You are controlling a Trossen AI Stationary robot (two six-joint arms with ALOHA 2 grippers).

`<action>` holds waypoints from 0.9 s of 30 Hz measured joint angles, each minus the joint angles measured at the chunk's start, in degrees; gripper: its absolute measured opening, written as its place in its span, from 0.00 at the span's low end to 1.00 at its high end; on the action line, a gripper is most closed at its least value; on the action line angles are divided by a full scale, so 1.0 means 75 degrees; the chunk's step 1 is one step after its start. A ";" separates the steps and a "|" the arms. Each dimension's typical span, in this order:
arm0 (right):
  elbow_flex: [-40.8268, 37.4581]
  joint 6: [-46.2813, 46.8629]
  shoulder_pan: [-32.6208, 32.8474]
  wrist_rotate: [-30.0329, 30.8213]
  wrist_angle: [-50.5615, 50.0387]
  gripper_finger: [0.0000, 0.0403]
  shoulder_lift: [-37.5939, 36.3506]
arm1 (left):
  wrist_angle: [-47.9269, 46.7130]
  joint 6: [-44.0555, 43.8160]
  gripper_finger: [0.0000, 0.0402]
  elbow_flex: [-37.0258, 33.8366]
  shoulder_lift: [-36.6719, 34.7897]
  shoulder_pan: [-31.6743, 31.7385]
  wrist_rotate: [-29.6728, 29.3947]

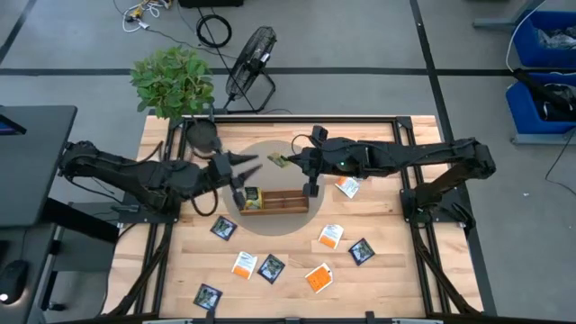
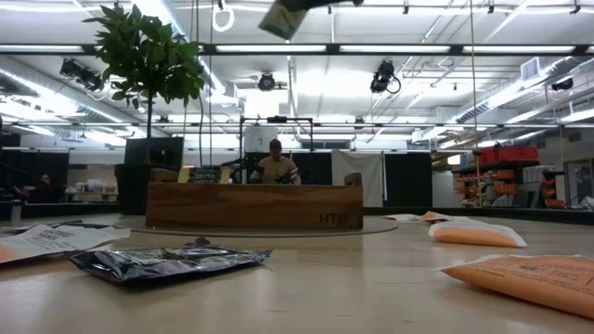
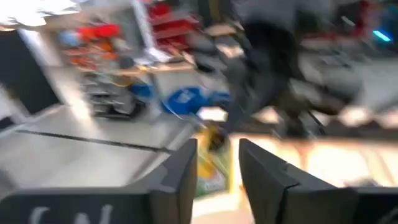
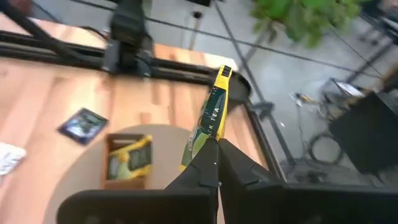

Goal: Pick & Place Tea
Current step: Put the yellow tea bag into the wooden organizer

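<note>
From above, both arms meet over the middle of the table (image 1: 378,270). The right gripper (image 1: 286,162) is up off the surface with its fingers clamped on a yellow-green sachet (image 1: 276,160), which hangs just behind the long wooden tray (image 1: 279,202). The left gripper (image 1: 241,186) is high above the tray's left end, where some yellow-green sachets (image 1: 251,197) already sit inside. Its fingers look parted, nothing between them that I can make out. The rest of the tea is scattered on the near part of the table — an orange-and-white one (image 1: 330,237), a dark navy one (image 1: 360,251), and several more of both kinds. A potted plant (image 1: 171,81) and a small fan (image 1: 250,56) sit off the far edge.

At table height, the tray (image 2: 252,205) stands broadside on a round mat (image 2: 376,225), with a dark sachet (image 2: 167,261) lying crumpled in front and orange sachets (image 2: 478,234) to the right. The held sachet (image 2: 283,17) dangles way up at the top edge. A person (image 2: 276,167) is in the room behind.

Left wrist camera is a blurry mess, but its two fingers (image 3: 184,171) stand clearly apart, with something yellow (image 3: 211,163) showing in the gap beyond.

Right wrist camera: fingers (image 4: 205,171) pinched tight on the lower end of the yellow-green sachet (image 4: 211,118), which sticks out upright past them. The tray end with sachets (image 4: 129,158) is below, and one navy sachet (image 4: 84,123) lies on the wood beside it.
</note>
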 joint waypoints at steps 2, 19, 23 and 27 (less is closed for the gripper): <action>0.0254 -0.0168 0.0001 -0.0204 -0.0394 0.00 0.0027 | -0.0454 -0.0008 0.40 -0.0014 0.0018 0.0114 0.0741; 0.0685 -0.0206 -0.0015 -0.1396 -0.1375 0.00 0.0266 | -0.0533 -0.1196 0.71 -0.0014 0.0192 0.1142 0.2702; 0.0685 -0.0235 -0.0017 -0.1396 -0.1384 0.00 0.0371 | -0.0495 -0.1220 0.69 -0.0005 0.0246 0.1313 0.3323; 0.0683 -0.0290 -0.0017 -0.1527 -0.1266 0.00 0.0435 | -0.0456 -0.1231 0.66 -0.0008 0.0330 0.1419 0.3472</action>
